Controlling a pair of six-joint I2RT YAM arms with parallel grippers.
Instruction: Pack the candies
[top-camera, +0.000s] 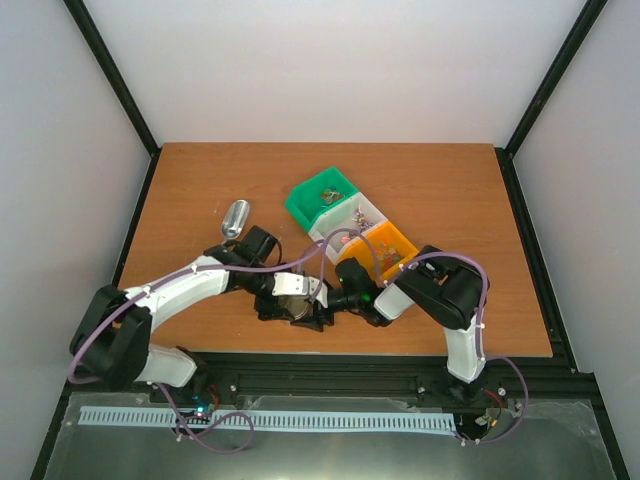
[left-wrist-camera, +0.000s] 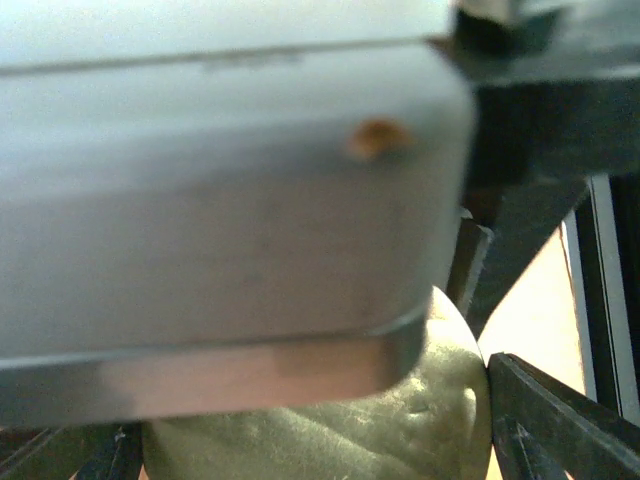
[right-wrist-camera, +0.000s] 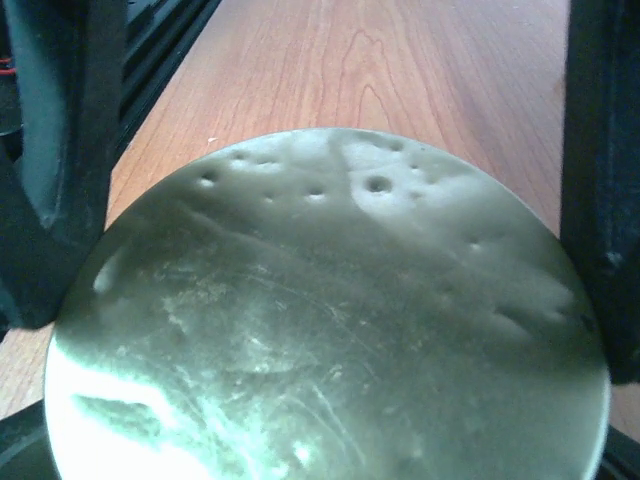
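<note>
Right fingers (right-wrist-camera: 600, 150) clamped across gold lid (right-wrist-camera: 330, 320) | left fingers (left-wrist-camera: 540, 420) flank it, grip unclear | candies (top-camera: 350, 240) in bins (top-camera: 305, 210), 1 o'clock from both, right arm nearer | likely unscrewing first

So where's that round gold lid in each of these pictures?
Top external: gold lid low centre, on the wooden table.
Left wrist: lid at the bottom edge, under a blurred grey block.
Right wrist: lid fills most of the frame, between dark fingers.
Shared landmark: the wooden table, seen in all three.
</note>
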